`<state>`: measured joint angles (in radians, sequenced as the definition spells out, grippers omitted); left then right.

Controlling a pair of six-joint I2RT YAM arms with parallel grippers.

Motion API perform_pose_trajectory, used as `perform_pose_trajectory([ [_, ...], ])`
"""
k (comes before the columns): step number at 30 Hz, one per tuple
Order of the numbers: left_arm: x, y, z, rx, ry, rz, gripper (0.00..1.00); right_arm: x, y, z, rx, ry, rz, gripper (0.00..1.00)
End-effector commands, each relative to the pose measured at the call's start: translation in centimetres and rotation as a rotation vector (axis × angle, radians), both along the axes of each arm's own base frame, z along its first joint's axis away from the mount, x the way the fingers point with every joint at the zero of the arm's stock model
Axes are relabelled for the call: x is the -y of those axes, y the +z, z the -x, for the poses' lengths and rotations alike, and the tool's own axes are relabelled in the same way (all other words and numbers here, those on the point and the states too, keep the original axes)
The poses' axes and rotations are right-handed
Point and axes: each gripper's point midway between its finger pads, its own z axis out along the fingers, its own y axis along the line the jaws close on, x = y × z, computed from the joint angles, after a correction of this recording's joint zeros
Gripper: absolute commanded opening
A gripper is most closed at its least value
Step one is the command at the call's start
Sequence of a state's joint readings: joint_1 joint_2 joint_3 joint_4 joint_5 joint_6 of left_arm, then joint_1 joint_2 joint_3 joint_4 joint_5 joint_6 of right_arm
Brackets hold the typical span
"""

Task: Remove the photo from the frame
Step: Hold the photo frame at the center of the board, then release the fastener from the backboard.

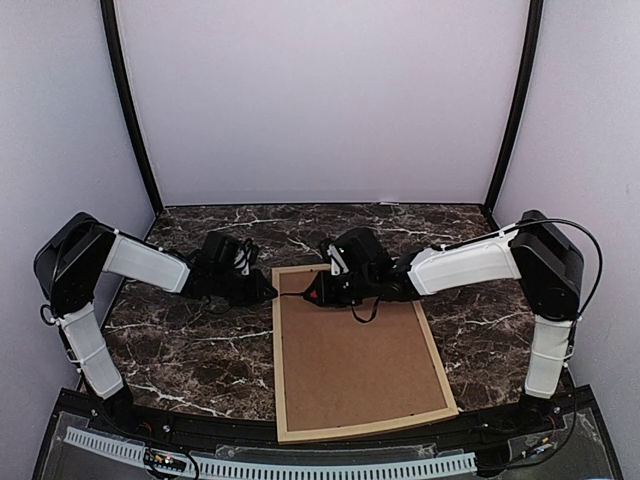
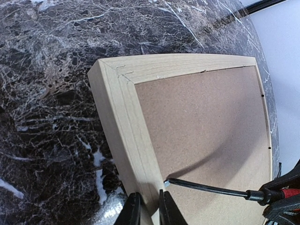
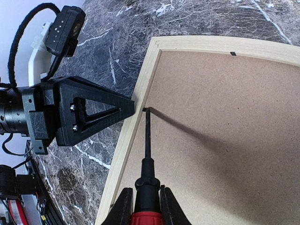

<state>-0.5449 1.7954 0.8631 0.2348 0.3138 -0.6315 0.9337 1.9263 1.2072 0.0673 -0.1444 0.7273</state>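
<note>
The frame (image 1: 277, 362) of light wood lies face down on the marble table, its brown backing board (image 1: 355, 352) showing. The photo is hidden under that board. My left gripper (image 2: 149, 208) is shut on the frame's left rail (image 2: 123, 123) near the far corner, one finger on each side of the wood. My right gripper (image 3: 146, 206) is shut on a red-handled screwdriver (image 3: 147, 140). Its black shaft (image 2: 211, 189) reaches across the board (image 3: 225, 131), the tip touching the rail's inner edge (image 3: 136, 123), right beside the left gripper (image 3: 126, 108).
Dark marble table (image 1: 190, 345) lies around the frame. A small black tab (image 3: 233, 53) sits at the far rail's inner edge, and others (image 2: 263, 95) on the right rail. Both arms meet over the frame's far left corner (image 1: 290, 285). White walls enclose the back and sides.
</note>
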Motion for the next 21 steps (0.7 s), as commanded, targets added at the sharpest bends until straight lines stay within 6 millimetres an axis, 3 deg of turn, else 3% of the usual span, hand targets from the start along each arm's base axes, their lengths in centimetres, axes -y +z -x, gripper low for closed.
perform_pose_trajectory([
  [1,-0.4,-1.3,0.7,-0.024,-0.005,-0.008,0.16,-1.6,0.6,1.4,-0.031,0.064,-0.079,0.00],
  [21,-0.2,-2.1,1.5,-0.041,-0.020,0.021,0.14,-5.8,4.5,3.7,-0.045,0.207,-0.270,0.00],
])
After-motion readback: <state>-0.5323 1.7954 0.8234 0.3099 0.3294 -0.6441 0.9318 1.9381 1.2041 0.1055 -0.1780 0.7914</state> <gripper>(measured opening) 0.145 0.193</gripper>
